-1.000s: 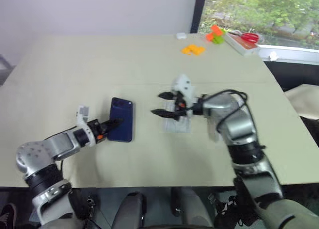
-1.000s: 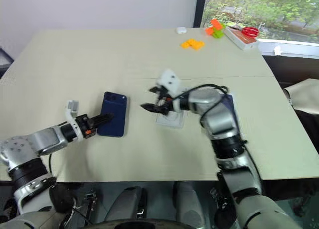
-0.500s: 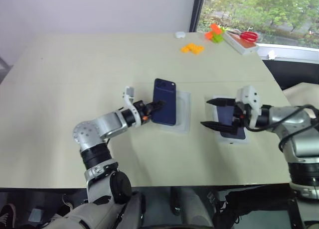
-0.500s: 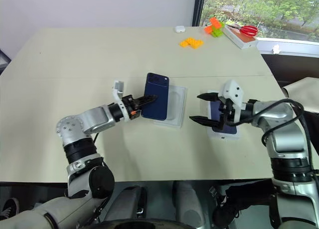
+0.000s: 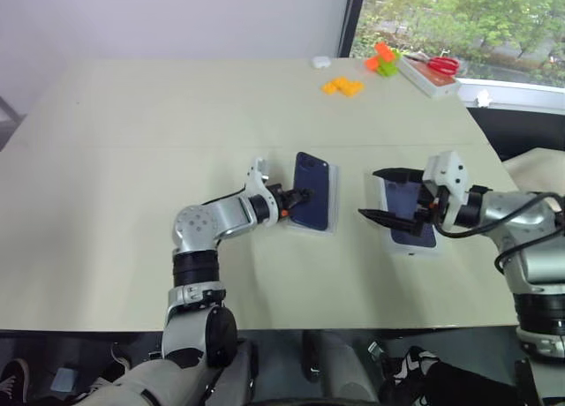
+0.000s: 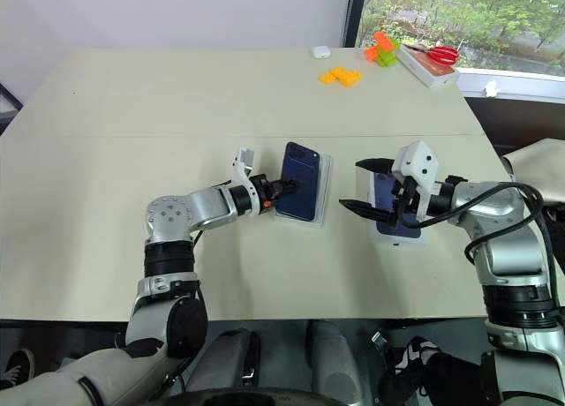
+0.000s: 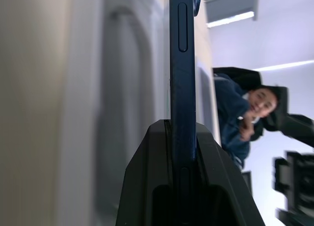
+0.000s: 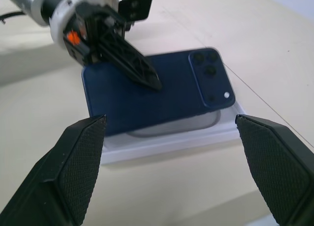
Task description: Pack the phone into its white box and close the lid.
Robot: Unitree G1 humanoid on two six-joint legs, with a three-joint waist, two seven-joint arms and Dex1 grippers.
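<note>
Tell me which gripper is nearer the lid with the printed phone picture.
Right. The right gripper hovers open just above the lid; the left gripper holds the phone farther away.

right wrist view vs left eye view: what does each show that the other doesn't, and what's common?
Right wrist, not left eye: the separate camera lenses on the slim dark navy-blue smartphone, and the rounded recess in the flat white insert beneath it.
Left eye, not right wrist: the white-rimmed lid with a printed phone picture under the open right gripper; orange blocks and red-handled scissors at the table's far edge.
Both: the left gripper shut on the phone, over the insert.
</note>
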